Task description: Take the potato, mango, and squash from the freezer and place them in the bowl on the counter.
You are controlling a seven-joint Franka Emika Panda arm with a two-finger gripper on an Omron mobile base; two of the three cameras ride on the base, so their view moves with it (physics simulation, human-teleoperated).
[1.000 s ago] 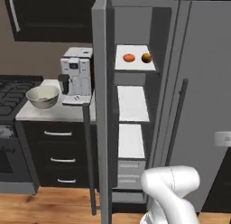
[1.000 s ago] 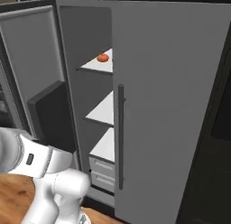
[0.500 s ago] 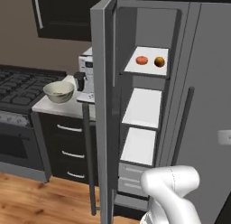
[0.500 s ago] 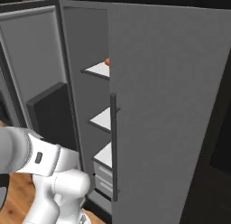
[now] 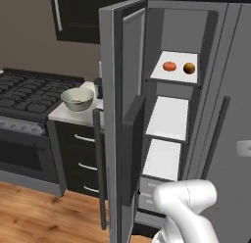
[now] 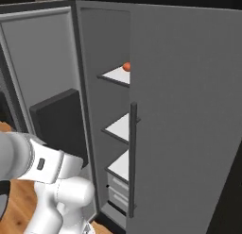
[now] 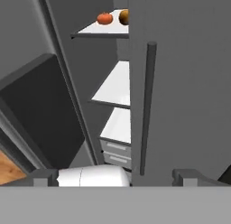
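The freezer (image 5: 179,29) stands open, its thick grey door (image 5: 120,90) swung out to the left. On its top white shelf lies the small red-orange squash (image 5: 169,66) (image 6: 126,66) (image 7: 104,18). Beside it is a duller orange-brown ball (image 5: 189,68) (image 7: 124,16); I cannot tell whether it is the potato. The third item is out of view. The cream bowl (image 5: 77,98) sits on the pale counter (image 5: 73,116) left of the freezer door. My gripper (image 7: 117,177) is open and holds nothing, high in front of the freezer, above the level of the fruit shelf.
A black gas stove (image 5: 29,92) adjoins the counter on the left, with black drawers (image 5: 81,149) under the slab. A closed grey door with a long bar handle (image 6: 133,157) flanks the opening on the right. Two bare white shelves (image 5: 169,117) and pale drawers (image 7: 118,148) sit lower inside.
The whole picture has shifted in both base views: the base has turned left and shifted to the right. The fruit, bowl and door have kept their places.
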